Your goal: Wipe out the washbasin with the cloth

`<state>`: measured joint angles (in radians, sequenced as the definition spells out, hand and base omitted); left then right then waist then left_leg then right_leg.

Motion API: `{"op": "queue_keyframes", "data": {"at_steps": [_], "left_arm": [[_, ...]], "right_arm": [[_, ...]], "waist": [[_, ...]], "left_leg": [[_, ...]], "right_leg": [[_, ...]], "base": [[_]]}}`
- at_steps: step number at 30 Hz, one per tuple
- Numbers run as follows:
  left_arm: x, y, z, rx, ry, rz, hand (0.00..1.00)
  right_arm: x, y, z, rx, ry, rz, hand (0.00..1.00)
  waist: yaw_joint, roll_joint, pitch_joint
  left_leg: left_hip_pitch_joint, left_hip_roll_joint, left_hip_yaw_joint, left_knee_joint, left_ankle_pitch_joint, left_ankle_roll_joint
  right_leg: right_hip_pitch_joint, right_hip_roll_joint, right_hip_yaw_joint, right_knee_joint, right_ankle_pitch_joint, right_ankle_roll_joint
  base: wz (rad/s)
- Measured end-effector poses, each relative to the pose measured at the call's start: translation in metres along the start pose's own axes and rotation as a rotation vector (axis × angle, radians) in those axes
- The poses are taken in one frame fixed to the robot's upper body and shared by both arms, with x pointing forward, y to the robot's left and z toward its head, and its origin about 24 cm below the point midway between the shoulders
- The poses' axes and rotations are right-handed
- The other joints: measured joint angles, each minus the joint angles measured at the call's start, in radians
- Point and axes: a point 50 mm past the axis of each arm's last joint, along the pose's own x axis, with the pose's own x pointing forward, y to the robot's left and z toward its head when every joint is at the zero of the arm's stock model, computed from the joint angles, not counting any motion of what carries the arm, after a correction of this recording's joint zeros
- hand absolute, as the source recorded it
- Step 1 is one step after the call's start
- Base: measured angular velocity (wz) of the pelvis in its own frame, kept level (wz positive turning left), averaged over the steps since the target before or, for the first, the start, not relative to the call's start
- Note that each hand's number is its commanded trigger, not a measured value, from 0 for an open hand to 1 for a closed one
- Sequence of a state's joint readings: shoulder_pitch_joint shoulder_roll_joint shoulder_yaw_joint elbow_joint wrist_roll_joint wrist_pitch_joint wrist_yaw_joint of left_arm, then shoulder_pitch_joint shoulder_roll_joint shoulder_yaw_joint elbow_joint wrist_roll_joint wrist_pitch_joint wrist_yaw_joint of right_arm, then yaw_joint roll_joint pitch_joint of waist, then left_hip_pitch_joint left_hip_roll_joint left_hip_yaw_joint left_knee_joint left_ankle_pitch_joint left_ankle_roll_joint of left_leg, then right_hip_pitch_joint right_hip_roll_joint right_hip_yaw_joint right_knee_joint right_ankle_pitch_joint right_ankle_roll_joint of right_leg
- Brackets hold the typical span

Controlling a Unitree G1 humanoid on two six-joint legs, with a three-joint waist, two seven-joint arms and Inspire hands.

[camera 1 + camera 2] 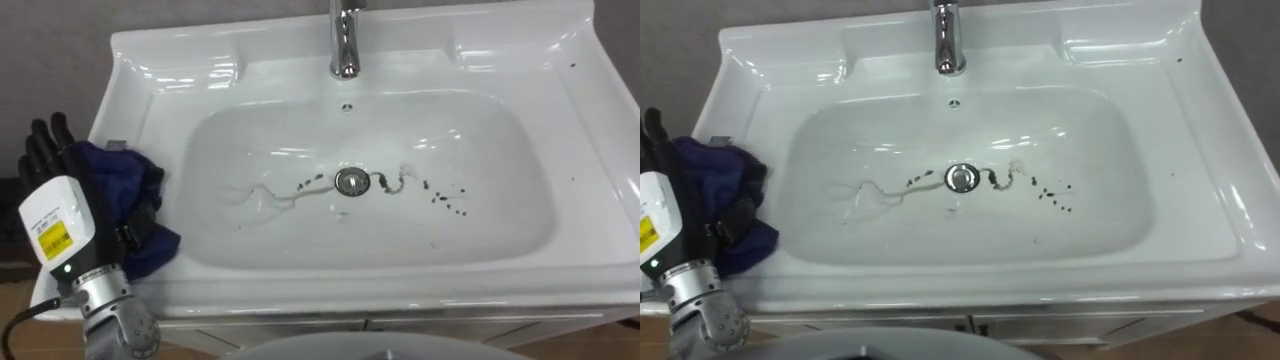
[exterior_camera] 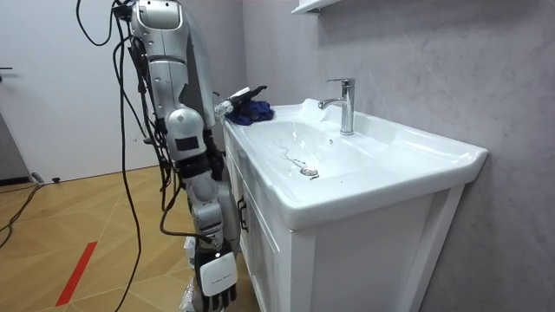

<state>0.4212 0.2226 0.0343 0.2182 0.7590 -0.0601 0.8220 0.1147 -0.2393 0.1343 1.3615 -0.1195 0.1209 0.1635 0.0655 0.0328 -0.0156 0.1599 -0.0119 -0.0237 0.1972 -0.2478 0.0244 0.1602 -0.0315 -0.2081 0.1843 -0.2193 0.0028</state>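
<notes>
Blue cloth (image 1: 125, 175) bunched on basin (image 1: 300, 290) rim, L corner. Left hand (image 1: 55, 215) rests on it, fingers approx. straight, not clenched. Dark specks (image 1: 447, 200) around drain (image 1: 351, 181). Right hand (image 2: 217, 282) hangs beside cabinet (image 2: 286, 251); state can't tell.

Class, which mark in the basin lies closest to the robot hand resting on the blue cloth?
The pale looping smear left of the drain; the dark specks lie on both sides of the drain, farther from the left robot hand and cloth.

Glossy basin (image 1: 300, 292) — shiny metal tap (image 1: 345, 42) — soft cloth (image 1: 128, 182)
</notes>
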Motion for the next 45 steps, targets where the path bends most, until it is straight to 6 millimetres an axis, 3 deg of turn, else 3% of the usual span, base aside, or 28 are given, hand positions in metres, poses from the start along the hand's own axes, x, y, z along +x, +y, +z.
{"op": "queue_keyframes", "data": {"at_steps": [15,23,35,39,45], "left_arm": [[-0.006,-0.006,0.006,0.051,-0.037,-0.030,0.00],[-0.010,-0.010,0.009,0.095,-0.068,-0.049,0.00],[-0.016,-0.014,0.001,0.135,-0.059,-0.065,0.00],[-0.017,-0.014,-0.004,0.157,-0.051,-0.077,0.00],[-0.020,-0.016,-0.015,0.196,-0.028,-0.109,0.00]], "right_arm": [[0.000,0.000,0.006,0.011,-0.005,0.020,0.00],[0.000,0.002,-0.003,0.004,0.012,0.037,0.00],[-0.001,0.001,-0.014,0.001,0.054,0.052,0.00],[-0.001,0.001,-0.017,0.007,0.086,0.060,0.00],[-0.002,-0.001,-0.019,0.022,0.105,0.059,0.00]], "waist": [[-0.002,-0.010,-0.0013],[-0.006,-0.010,-0.0013],[-0.007,-0.010,-0.0019],[-0.005,-0.010,-0.0021],[-0.006,0.001,-0.0089]], "left_leg": [[-0.020,-0.003,-0.013,0.008,0.001,-0.002],[-0.029,-0.003,-0.021,0.007,0.002,-0.003],[-0.013,-0.002,-0.008,-0.001,0.006,-0.009],[0.003,0.000,0.001,-0.007,0.011,-0.016],[0.025,0.002,0.021,-0.017,0.025,-0.024]], "right_leg": [[-0.001,-0.004,-0.026,0.002,-0.011,-0.001],[-0.001,-0.005,-0.042,-0.001,-0.012,-0.002],[0.003,-0.005,-0.033,0.004,-0.014,-0.003],[0.007,-0.001,-0.012,0.003,-0.017,-0.008],[0.013,0.003,0.014,0.006,-0.019,-0.014]], "base": [[0.05],[0.06],[-0.02],[-0.10],[-0.14]]}}
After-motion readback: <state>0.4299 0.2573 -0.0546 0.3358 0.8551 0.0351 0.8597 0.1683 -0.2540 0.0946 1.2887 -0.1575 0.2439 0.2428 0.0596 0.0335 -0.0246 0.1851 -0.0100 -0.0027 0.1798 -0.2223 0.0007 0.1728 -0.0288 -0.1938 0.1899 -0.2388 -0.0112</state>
